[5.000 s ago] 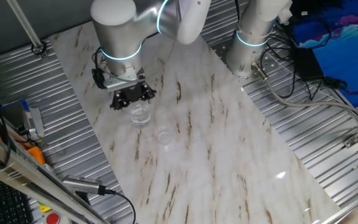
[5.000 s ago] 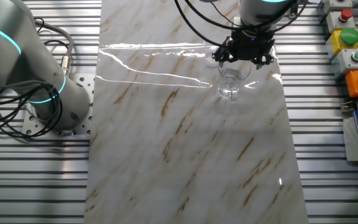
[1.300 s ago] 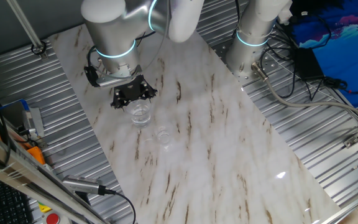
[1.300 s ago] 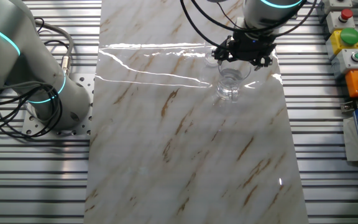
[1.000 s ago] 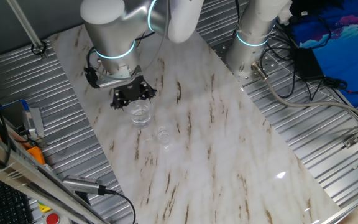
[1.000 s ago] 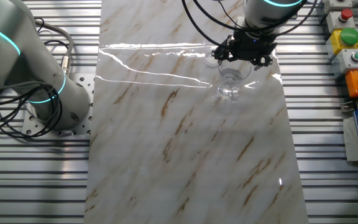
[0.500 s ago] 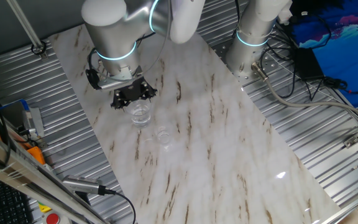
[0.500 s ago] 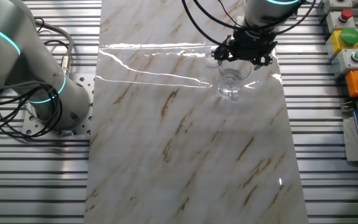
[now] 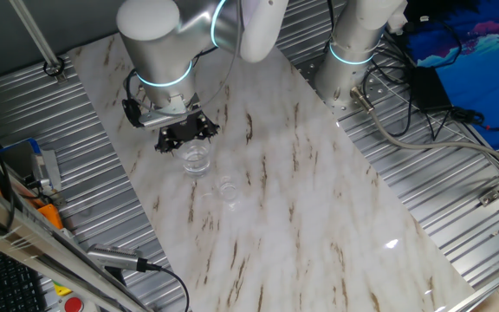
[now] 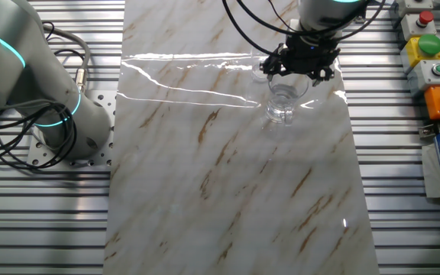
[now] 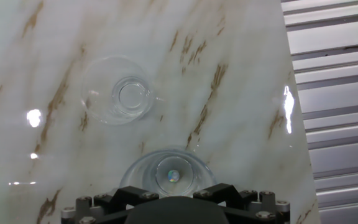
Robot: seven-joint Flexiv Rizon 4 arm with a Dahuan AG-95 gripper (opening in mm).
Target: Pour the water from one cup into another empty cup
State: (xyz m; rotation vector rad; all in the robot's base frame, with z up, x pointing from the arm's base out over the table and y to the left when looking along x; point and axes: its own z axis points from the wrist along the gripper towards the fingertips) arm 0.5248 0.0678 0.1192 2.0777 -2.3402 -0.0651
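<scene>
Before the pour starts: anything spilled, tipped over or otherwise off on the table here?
Nothing stands out. The big glass and the small glass both stand upright and apart on the marble table, with no puddle showing around them. The tool hangs just above the big glass; it is open.

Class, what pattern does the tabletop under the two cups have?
White marble table with brown streaks, clearest in the hand view.
</scene>
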